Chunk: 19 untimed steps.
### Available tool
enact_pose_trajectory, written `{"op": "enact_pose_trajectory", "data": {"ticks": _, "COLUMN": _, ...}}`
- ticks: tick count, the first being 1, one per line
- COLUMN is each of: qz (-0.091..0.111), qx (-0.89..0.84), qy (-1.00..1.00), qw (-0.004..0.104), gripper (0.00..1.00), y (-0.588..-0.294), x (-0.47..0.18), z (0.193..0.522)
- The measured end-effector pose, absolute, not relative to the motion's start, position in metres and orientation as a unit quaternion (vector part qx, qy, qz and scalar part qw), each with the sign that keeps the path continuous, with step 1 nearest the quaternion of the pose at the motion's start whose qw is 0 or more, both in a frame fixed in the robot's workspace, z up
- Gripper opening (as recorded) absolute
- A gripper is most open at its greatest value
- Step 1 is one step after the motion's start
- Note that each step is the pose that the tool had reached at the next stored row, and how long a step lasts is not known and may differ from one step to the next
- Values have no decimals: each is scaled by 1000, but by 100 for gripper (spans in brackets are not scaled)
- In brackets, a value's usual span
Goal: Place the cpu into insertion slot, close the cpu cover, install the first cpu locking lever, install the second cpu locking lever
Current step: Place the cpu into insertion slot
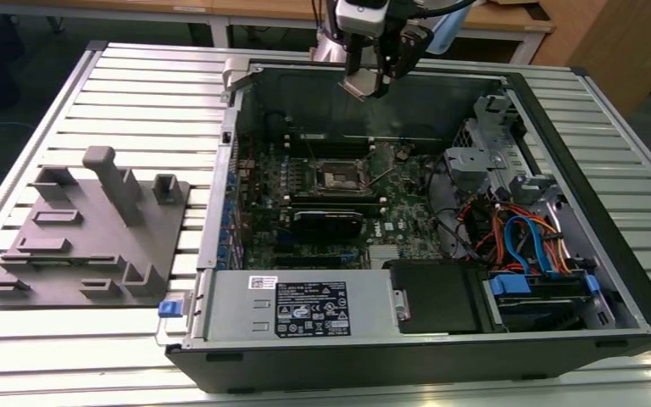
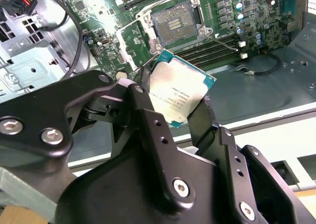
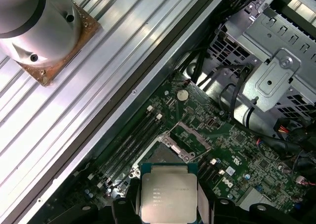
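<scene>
end effector [image 2: 175, 100] grips the cpu [image 3: 169, 192] — hovering above the insertion slot [image 2: 175, 23]

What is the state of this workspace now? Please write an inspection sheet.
Surface: slatted metal table, carrying an open computer case.
Job's things: cpu held above the case; insertion slot empty; cpu cover raised open.
Clutter: grey fixture block on the exterior view's left of the case.
End effector: shut on the cpu.
Cables: coloured cables inside the case, on the exterior view's right.
Surroundings: wooden furniture behind the table.
</scene>
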<state>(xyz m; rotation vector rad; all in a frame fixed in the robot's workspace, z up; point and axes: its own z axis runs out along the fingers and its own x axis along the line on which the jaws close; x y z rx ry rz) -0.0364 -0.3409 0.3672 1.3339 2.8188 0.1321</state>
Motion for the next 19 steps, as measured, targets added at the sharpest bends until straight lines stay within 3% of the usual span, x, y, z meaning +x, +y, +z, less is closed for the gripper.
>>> {"op": "enact_pose_trajectory", "data": {"ticks": 19, "qz": 41, "qx": 494, "qy": 868, "qw": 13, "gripper": 54, "y": -341, "x": -36, "z": 365}}
